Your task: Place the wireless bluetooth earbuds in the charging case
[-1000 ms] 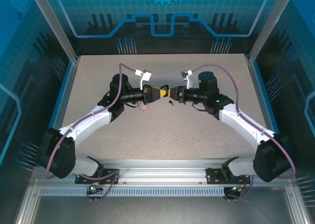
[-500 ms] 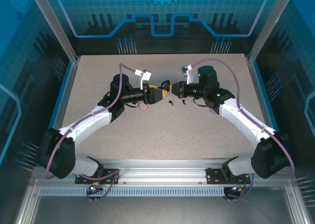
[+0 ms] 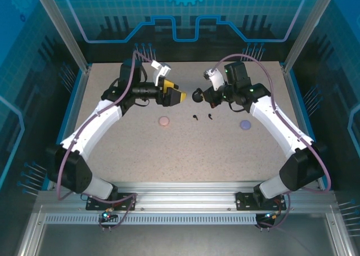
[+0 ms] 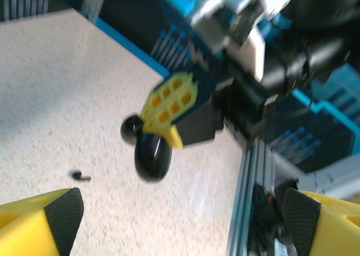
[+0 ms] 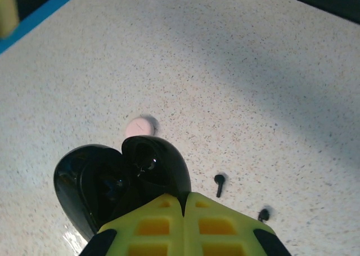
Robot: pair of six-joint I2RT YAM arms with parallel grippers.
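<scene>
From above, the right jaws are clamped on the black charging case (image 3: 197, 95), holding it up over the bench (image 3: 169, 155). The left jaws face the case from its left, a small gap between them. The black earbuds (image 3: 194, 117) lie loose on the bench just nearer than the case, outside both sets of jaws. A pink disc (image 3: 163, 121) sits near-left of the case, a lilac disc (image 3: 244, 124) well off to its near-right.

Over to the left wrist, a blurry view: its own jaws are spread wide with nothing between them. The case (image 4: 152, 155) hangs ahead, split open like a clam and pinched in the right arm's yellow finger. One of the black earbuds (image 4: 80, 176) rests on the bench (image 4: 56, 70) left of the case.

Right wrist now: jaws closed tight on the case (image 5: 124, 180), both halves splayed open. The black earbuds (image 5: 219, 181) lie on the bench (image 5: 253, 70) right of the case, the pink disc (image 5: 139, 126) just beyond it.
</scene>
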